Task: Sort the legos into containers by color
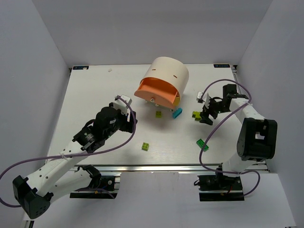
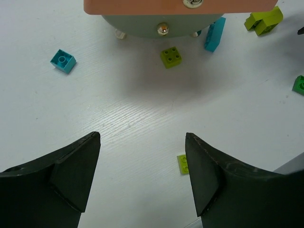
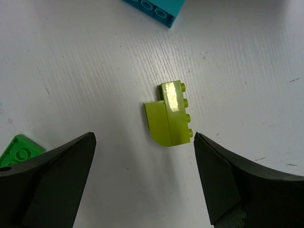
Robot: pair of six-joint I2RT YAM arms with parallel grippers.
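Observation:
The cream drum (image 1: 169, 72) stands at the table's middle back with its orange drawer (image 1: 156, 91) pulled open; the drawer front (image 2: 142, 5) and a knob (image 2: 163, 30) show in the left wrist view. My right gripper (image 3: 144, 137) is open just above a lime curved brick (image 3: 169, 118), which also shows in the top view (image 1: 196, 115). My left gripper (image 2: 142, 137) is open and empty over bare table left of the drum (image 1: 128, 113). A lime flat brick (image 2: 183, 164) lies by its right finger.
Loose bricks: lime 2x2 (image 2: 171, 56) and long teal (image 2: 214, 34) in front of the drum, small teal (image 2: 63, 61) to its left, green (image 1: 203, 144) at front right, lime (image 1: 145, 146) at front middle. White walls enclose the table.

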